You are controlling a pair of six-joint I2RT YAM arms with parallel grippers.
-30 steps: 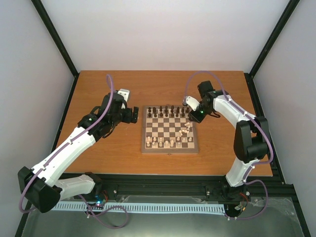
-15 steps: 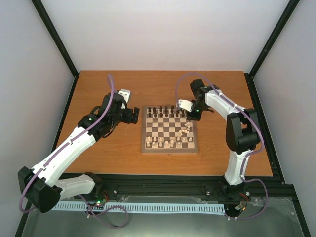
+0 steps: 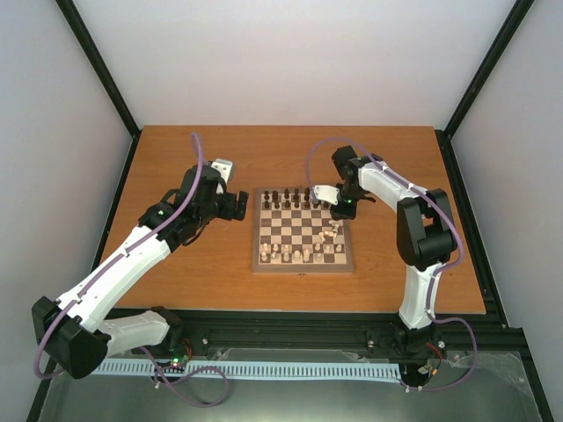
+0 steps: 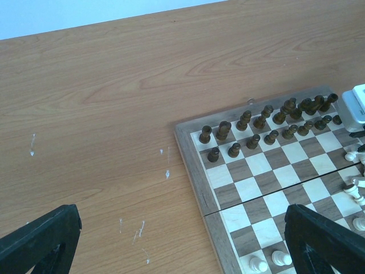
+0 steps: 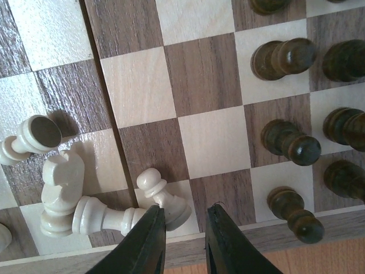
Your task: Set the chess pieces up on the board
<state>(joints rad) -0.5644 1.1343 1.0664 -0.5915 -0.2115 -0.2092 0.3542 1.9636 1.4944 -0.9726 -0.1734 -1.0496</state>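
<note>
Step in hand, by the look of it: righting the toppled cream pieces at the right edge of the board [image 3: 303,269], with the dark pieces [image 5: 282,57] already standing in their two far rows. Right gripper [image 5: 185,212] hung low over that edge, jaws parted only narrowly and gripping nothing. Cream pawn [image 5: 162,197] lay tilted on its side just beside the left fingertip [image 5: 153,228], touching or nearly so, outside the gap rather than between the fingers. Further left, a cream knight [image 5: 61,180] and another fallen cream piece [image 5: 97,216] lay in a heap, touching each other. Next move probably called for widening the jaws, shifting toward the pawn and dropping around its stem, without nudging the heap or the standing dark pawns near the other finger. Left gripper [image 4: 182,234] sat spread wide and empty above the table [image 4: 114,85], off the board's left side, well apart from the fallen pieces.
</note>
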